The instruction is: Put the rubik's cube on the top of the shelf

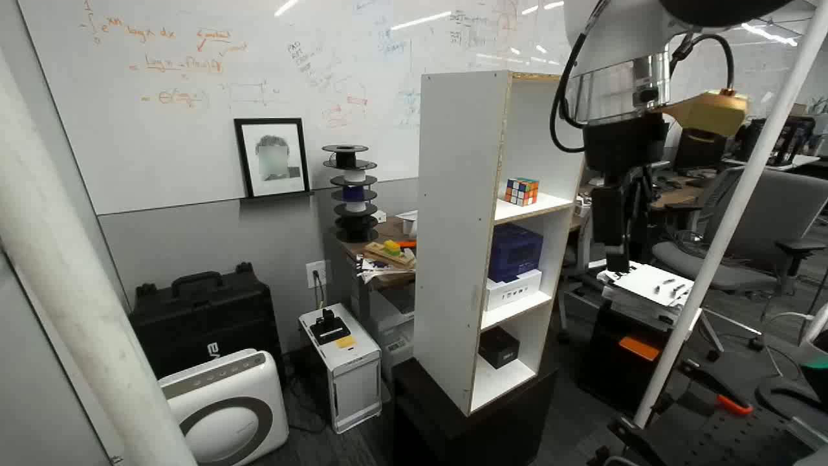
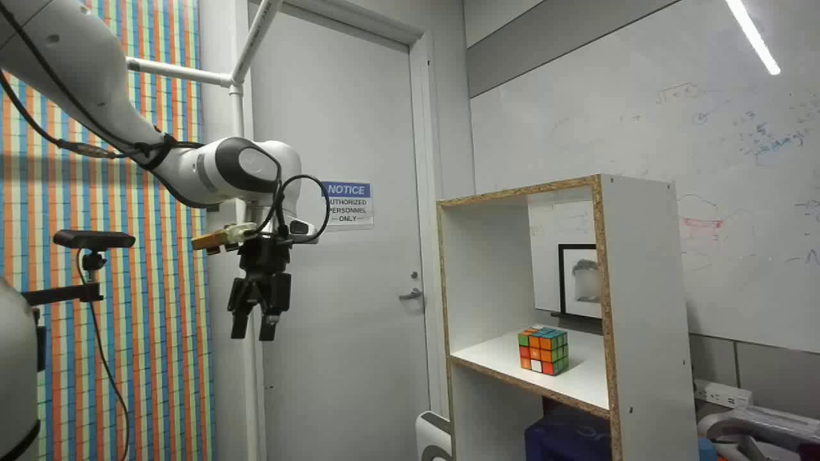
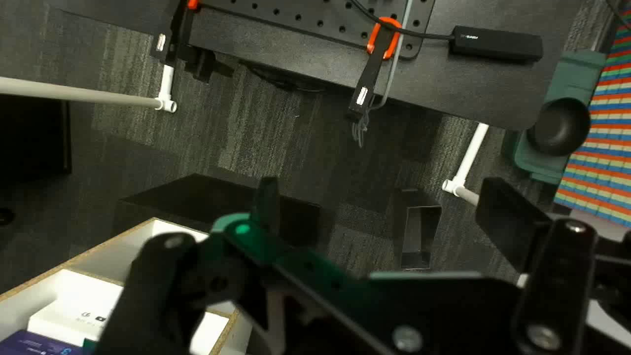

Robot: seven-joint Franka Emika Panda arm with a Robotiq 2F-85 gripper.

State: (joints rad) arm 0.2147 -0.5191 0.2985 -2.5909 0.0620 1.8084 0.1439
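The rubik's cube [image 1: 521, 192] sits on the floor of the upper compartment of the white shelf [image 1: 460, 226]. It also shows there in an exterior view [image 2: 542, 351], near the right side wall of the shelf [image 2: 647, 307]. The shelf's flat top is seen only edge-on. My gripper [image 2: 253, 328] points down, apart from the shelf, in front of its open side, with fingertips at about the height of the upper compartment. In the wrist view the gripper [image 3: 384, 202] has its fingers wide apart with nothing between them. The cube is out of the wrist view.
The middle compartment holds a dark blue-purple box [image 1: 515, 251] on a white box [image 1: 513, 291]. A black box [image 1: 499, 347] sits in the bottom one. White poles [image 1: 731, 226] stand near the arm. A black desk [image 3: 315, 64] with clamps lies below the wrist.
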